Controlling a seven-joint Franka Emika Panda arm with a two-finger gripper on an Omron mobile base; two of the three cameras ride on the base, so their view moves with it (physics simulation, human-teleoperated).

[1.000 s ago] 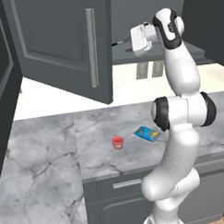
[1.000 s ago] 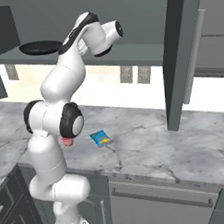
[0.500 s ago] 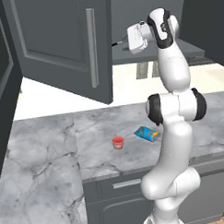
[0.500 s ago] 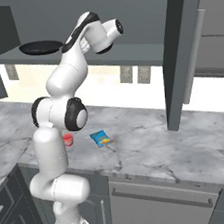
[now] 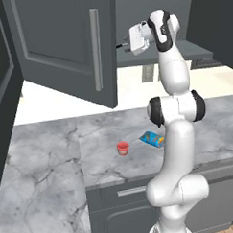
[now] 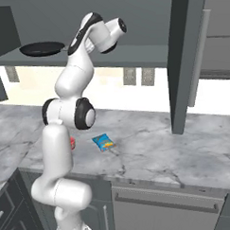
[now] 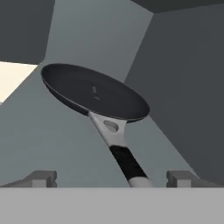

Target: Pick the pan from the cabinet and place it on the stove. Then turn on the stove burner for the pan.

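With my claw spread wide and holding nothing, I am lined up on the pan's handle, which runs between my fingertips. Beyond it the pan sits on the open cabinet's shelf. Grasp, carry to the stove, and the burner all remain.

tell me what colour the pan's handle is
The pan handle is silver-grey at the bowl, black along the grip, pale at its tip; the hand view shows it best.

The cabinet shelf bears the pan; the marble counter holds a red cup and blue packet.
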